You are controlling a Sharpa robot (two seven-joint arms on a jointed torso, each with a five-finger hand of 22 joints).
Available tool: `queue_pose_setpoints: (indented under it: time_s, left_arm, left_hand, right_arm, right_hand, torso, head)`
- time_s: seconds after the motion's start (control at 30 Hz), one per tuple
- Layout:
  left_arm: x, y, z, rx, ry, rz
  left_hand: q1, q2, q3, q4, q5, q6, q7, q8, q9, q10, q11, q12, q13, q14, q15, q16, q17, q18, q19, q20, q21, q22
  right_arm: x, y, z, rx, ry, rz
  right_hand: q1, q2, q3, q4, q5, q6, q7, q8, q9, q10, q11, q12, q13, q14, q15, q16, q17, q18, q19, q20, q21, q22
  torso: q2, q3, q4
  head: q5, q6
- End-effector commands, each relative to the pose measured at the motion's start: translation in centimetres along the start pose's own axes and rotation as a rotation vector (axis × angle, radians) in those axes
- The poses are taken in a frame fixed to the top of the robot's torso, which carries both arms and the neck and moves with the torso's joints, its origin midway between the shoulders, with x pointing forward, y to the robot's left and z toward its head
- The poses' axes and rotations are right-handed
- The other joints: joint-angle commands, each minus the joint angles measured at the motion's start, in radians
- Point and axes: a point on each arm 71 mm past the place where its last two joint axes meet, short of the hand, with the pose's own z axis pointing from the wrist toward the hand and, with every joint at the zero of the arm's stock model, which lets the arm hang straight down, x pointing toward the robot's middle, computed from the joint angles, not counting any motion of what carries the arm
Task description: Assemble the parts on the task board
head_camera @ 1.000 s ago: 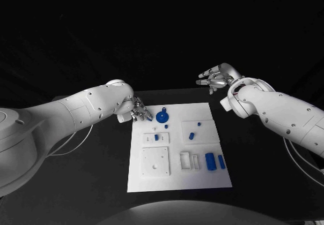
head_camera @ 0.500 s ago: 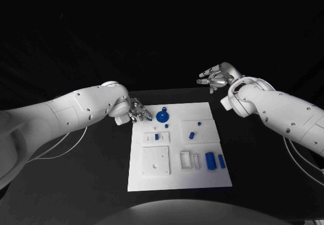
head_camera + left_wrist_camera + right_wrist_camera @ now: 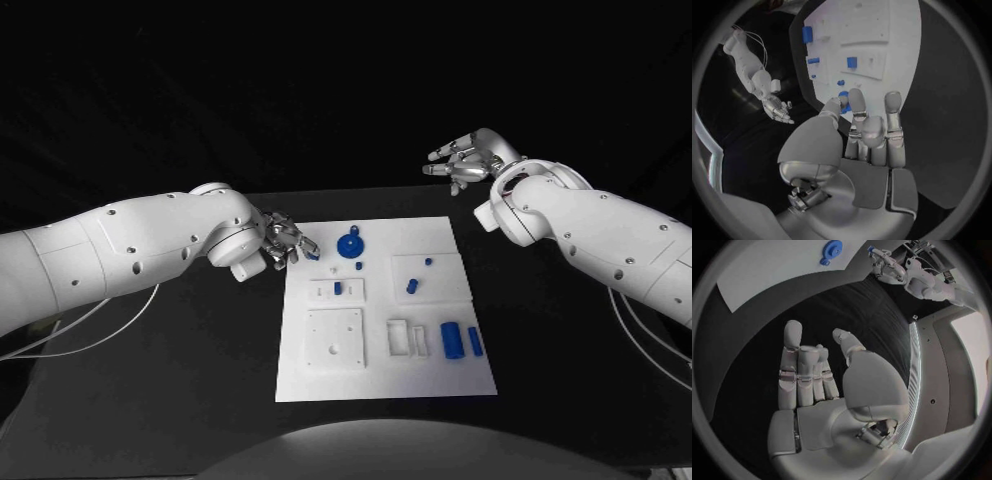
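Observation:
The white task board (image 3: 433, 380) lies in the middle of the black table. On its far part sits a round blue part (image 3: 348, 245), with small blue parts (image 3: 411, 286) set in raised white blocks nearer me. Two blue cylinders (image 3: 460, 341) lie at its right side. My left hand (image 3: 286, 241) hovers at the board's far left corner, beside the round part, and pinches a small blue part (image 3: 871, 249) at its fingertips. My right hand (image 3: 464, 158) is raised beyond the table's far right, fingers apart, holding nothing.
A flat white square block (image 3: 333, 342) with small holes and a white slotted block (image 3: 407, 338) stand on the near half of the board. Bare black table (image 3: 173, 400) surrounds the board on both sides.
My left arm has swung outward and its elbow has dropped, while the hand stays by the board's far left corner. The right hand has hardly moved.

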Motion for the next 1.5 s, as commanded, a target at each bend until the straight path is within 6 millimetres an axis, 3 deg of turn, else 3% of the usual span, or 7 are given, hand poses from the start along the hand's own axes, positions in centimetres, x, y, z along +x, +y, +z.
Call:
queue_pose_setpoints:
  time_s: [0.03, 0.37, 0.67, 1.5]
  left_arm:
    - [0.4, 0.3, -0.7, 0.013, -0.067, -0.042]
    - [2.2, 0.9, -1.3, 0.018, -0.117, -0.037]
    - [4.1, 1.0, -1.1, 0.022, -0.131, -0.008]
    - [6.3, 1.2, 0.1, -0.019, -0.058, 0.063]
  left_hand:
    - [-0.005, -0.004, 0.055, -0.063, 0.009, 0.080, -0.067, 0.006, 0.309, 0.047, -0.012, 0.008, -0.001, 0.008, 0.000, 0.001, 0.012, 0.015, 0.007, 0.000, 0.007, 0.019]
    - [-0.019, -0.011, 0.070, -0.075, 0.041, 0.097, -0.072, 0.005, 0.341, 0.047, -0.015, 0.026, -0.004, 0.022, -0.001, 0.005, 0.049, 0.028, 0.007, 0.008, 0.026, 0.019]
    - [-0.020, -0.010, 0.070, -0.077, 0.045, 0.099, -0.073, 0.004, 0.343, 0.047, -0.016, 0.027, -0.005, 0.024, -0.001, 0.004, 0.050, 0.029, 0.009, 0.008, 0.029, 0.019]
    - [-0.024, -0.007, 0.076, -0.086, 0.050, 0.100, -0.072, 0.004, 0.344, 0.047, -0.015, 0.027, -0.008, 0.024, 0.000, -0.002, 0.049, 0.031, 0.007, 0.010, 0.031, 0.019]
  right_arm:
    - [0.1, -0.1, -0.1, -0.005, 0.011, -0.007]
    - [0.2, -0.4, -0.2, 0.000, 0.013, -0.007]
    - [0.3, -0.4, -0.2, 0.001, 0.015, -0.007]
    - [0.3, -0.4, -0.2, 0.001, 0.016, -0.007]
  right_hand:
    - [-0.008, 0.002, 0.004, 0.000, 0.007, -0.003, 0.001, -0.003, -0.001, -0.004, -0.003, -0.006, -0.001, -0.001, -0.006, -0.003, -0.001, 0.007, 0.034, -0.001, 0.002, -0.002]
    - [-0.010, 0.001, 0.004, 0.000, 0.010, -0.003, 0.002, -0.003, -0.001, -0.005, -0.003, -0.007, -0.002, -0.001, -0.006, -0.003, -0.001, 0.007, 0.034, -0.001, 0.002, -0.002]
    - [-0.010, 0.001, 0.004, 0.000, 0.010, -0.003, 0.002, -0.003, -0.001, -0.005, -0.003, -0.007, -0.002, -0.001, -0.006, -0.003, -0.001, 0.007, 0.034, -0.001, 0.002, -0.002]
    - [-0.010, 0.001, 0.005, 0.000, 0.013, -0.002, 0.001, -0.003, -0.001, -0.005, -0.003, -0.006, -0.002, -0.001, -0.006, -0.004, -0.002, 0.007, 0.034, -0.001, 0.002, -0.002]
  torso:
    - [-0.004, -0.0007, 0.0033]
    - [-0.005, 0.0000, 0.0048]
    - [-0.003, 0.0000, 0.0029]
    - [-0.003, 0.0001, 0.0039]
  head:
    - [0.003, -0.004]
    - [0.006, -0.010]
    - [0.003, -0.011]
    - [0.002, -0.015]
